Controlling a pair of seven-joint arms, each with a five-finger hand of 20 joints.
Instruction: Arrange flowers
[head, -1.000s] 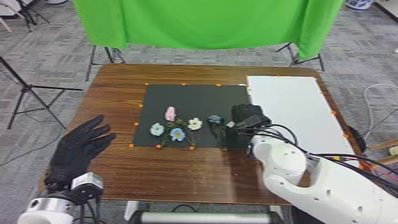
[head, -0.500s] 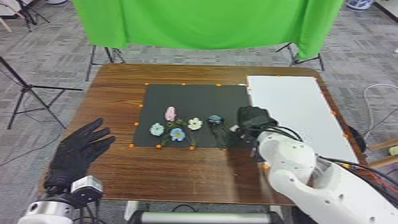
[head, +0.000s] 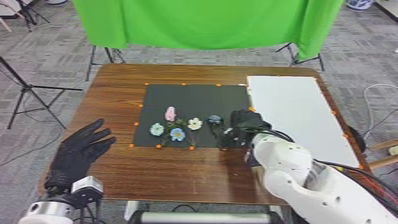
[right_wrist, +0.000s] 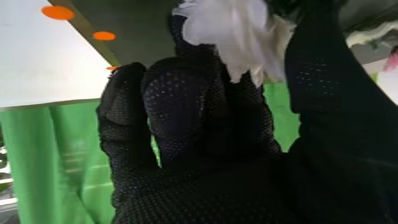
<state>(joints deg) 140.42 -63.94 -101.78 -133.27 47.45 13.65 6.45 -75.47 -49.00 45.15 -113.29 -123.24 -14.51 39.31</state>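
Head view: the right hand (head: 249, 120), at the dark mat (head: 209, 97), grasps a white flower (right_wrist: 226, 32); the left hand (head: 75, 155) has relaxed fingers.

Looks like a robotics lab, judging by white robot arms (head: 291, 161), green backdrop (head: 209, 25), tripod (head: 29, 87) and grey carpet (head: 58, 65).

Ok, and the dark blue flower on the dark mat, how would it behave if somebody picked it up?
The dark blue flower would probably feel light, being a small bloom on a thin stem. That slender stem looks likely to flex, so the bloom might nod if gripped low down.
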